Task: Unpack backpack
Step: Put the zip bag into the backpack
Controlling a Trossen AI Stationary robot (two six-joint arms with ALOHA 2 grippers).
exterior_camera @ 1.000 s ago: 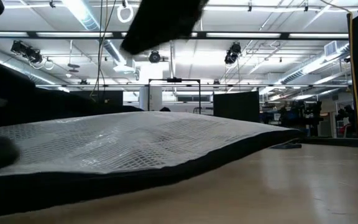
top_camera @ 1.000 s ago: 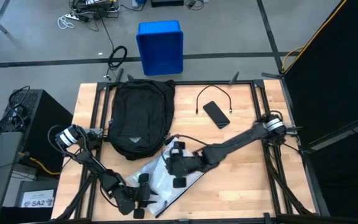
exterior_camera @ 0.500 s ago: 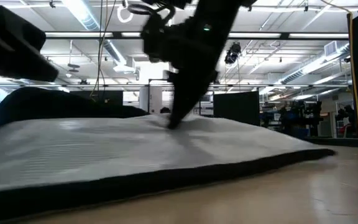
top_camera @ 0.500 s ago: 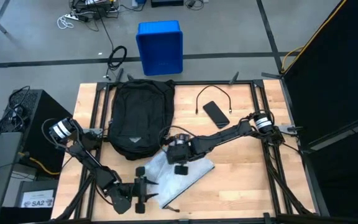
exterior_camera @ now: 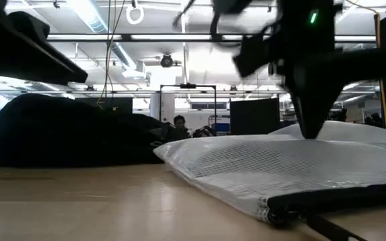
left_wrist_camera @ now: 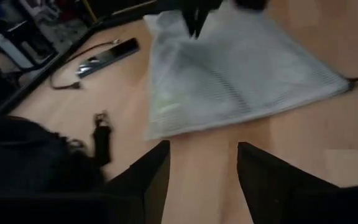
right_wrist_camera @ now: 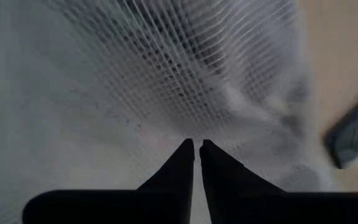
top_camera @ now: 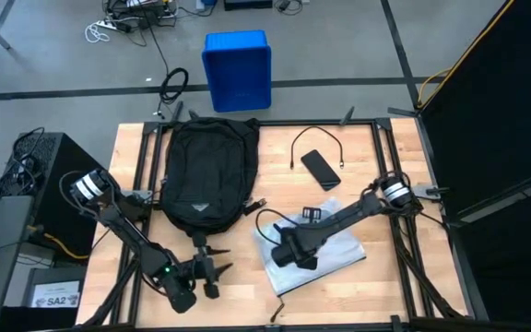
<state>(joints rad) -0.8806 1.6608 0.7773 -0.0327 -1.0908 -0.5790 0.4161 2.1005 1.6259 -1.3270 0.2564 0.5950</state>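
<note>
"sa2" label (top_camera: pixel 55 300) beside table, backpack (top_camera: pixel 206 175) with small logo

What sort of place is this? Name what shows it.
Probably an industrial lab or workshop: bare concrete floor, ceiling strip lights over a large open hall, and loose cables beside the wooden table.

black backpack (top_camera: pixel 206 175), white grid-mesh pouch (top_camera: pixel 316 242), blue bin (top_camera: pixel 238 69)

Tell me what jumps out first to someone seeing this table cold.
The big black backpack lies flat at the table's far left, untouched. Right of centre, the right tool, shut, is over a white mesh pouch. The left tool hangs open near the front edge, with a phone and cable farther back.
</note>
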